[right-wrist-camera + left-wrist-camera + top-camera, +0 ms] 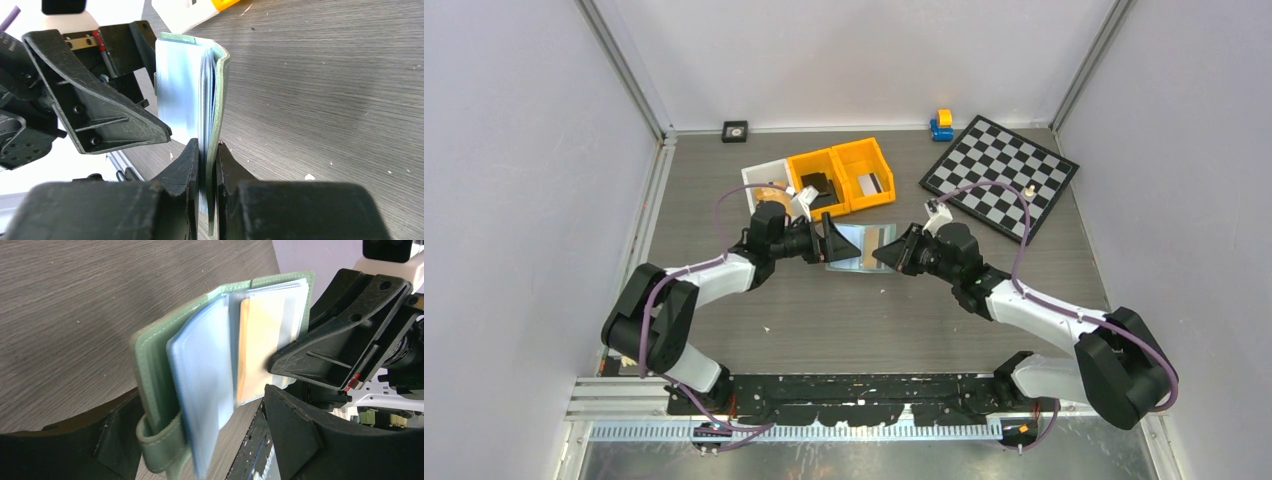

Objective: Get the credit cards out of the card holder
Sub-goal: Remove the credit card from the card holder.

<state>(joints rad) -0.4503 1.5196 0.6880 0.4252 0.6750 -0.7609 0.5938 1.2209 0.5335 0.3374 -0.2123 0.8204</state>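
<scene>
Right end effector point(207, 157): fingers together, clamped on one edge of the card holder point(192, 95) | holder: open, reaching straight ahead of these fingers, over the table point(325, 100) | left end effector point(837, 243): fingers apart, holder's strap side between them, contact not clear | orange card point(257, 350): inside a clear sleeve
</scene>
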